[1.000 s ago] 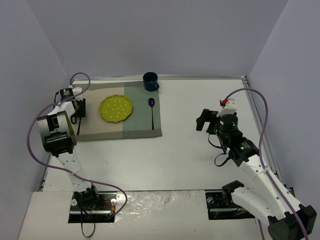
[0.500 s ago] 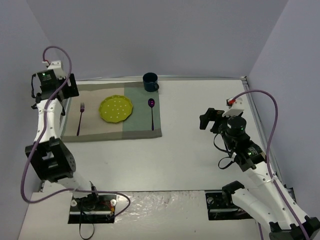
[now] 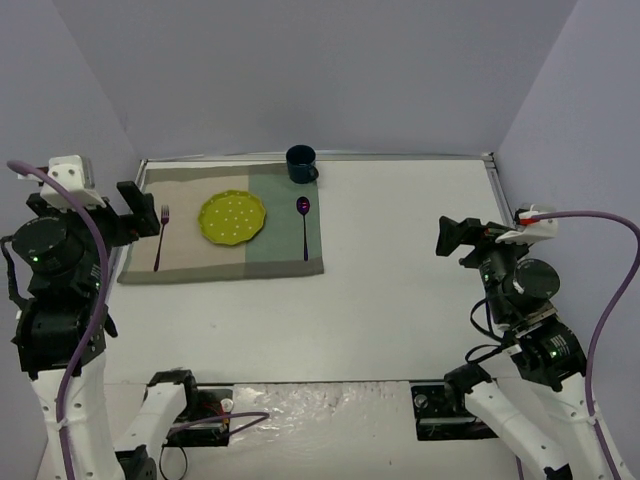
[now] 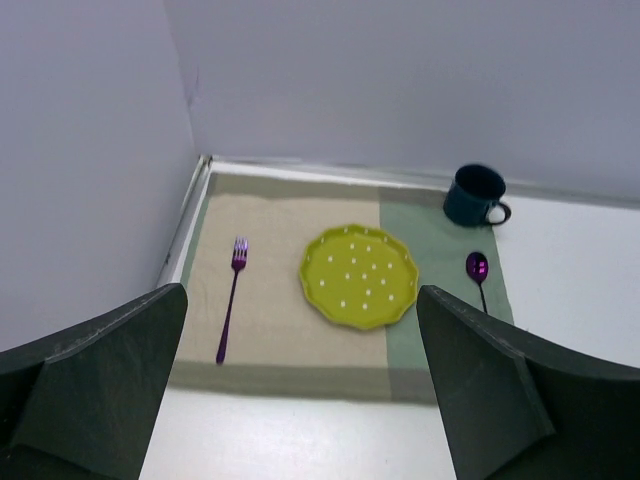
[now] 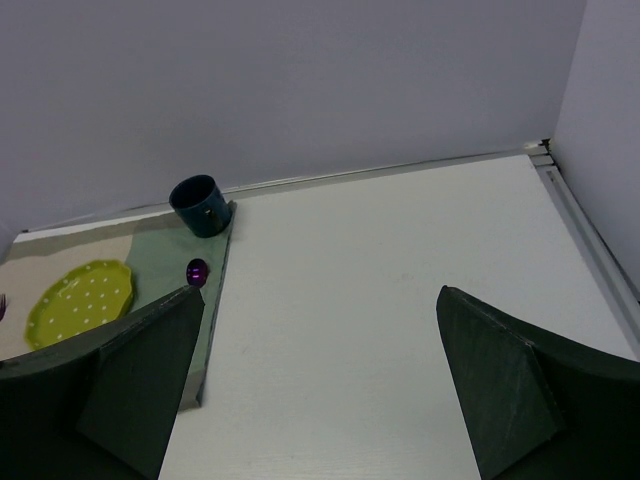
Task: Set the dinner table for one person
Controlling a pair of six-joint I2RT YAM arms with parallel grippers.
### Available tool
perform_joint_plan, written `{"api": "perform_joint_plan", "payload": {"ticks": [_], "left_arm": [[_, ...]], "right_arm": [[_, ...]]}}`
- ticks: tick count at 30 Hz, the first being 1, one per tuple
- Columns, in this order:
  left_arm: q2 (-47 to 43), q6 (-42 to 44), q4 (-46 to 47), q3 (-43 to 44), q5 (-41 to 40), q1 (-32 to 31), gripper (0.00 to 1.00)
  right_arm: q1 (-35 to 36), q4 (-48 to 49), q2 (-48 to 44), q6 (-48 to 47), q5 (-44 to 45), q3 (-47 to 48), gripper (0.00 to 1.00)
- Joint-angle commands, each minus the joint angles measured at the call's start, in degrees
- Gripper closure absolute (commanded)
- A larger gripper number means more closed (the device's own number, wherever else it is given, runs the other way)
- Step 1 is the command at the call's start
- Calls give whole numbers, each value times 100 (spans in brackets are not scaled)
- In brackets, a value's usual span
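On the white dinner table [image 3: 400, 300] lies a beige and green placemat [image 3: 200, 255]. A yellow-green dotted plate [image 3: 232, 216] sits in the placemat's middle. A purple fork [image 3: 160, 238] lies left of the plate and a purple spoon [image 3: 304, 225] right of it. A dark blue mug [image 3: 301, 162] stands at the mat's far right corner. My left gripper [image 3: 140, 215] hangs open and empty, high by the left wall. Through it I see the fork [image 4: 231, 300], plate [image 4: 359, 275] and spoon [image 4: 478, 270]. My right gripper [image 3: 455, 238] is open and empty over the table's right side.
Grey walls close in the table on the left, back and right. A thin metal rim [image 3: 495, 175] runs along the table's edges. In the right wrist view the mug [image 5: 198, 205] and spoon bowl [image 5: 197, 271] show at the left.
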Motion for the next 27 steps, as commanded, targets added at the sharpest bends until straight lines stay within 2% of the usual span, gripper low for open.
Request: {"api": "perform_joint_plan", "payload": {"ticks": [1,5,9,27], "left_arm": [[-424,-152,-786,-248,-588,-297,3],[-881,-100,-1301,-282,-1151,-460,3],[-1341,-245,-1287,-488,-1380,-463,3],[-1643,-410,-1064,-918,-1667,-653,3]], "right_arm": [[123,181,-136,-391,566,107,0],[286,197,-245,-551,898,39,0],[467,239,-211,-628,1193,-11,0],[599,369,-107,-842,1430,79,0]]}}
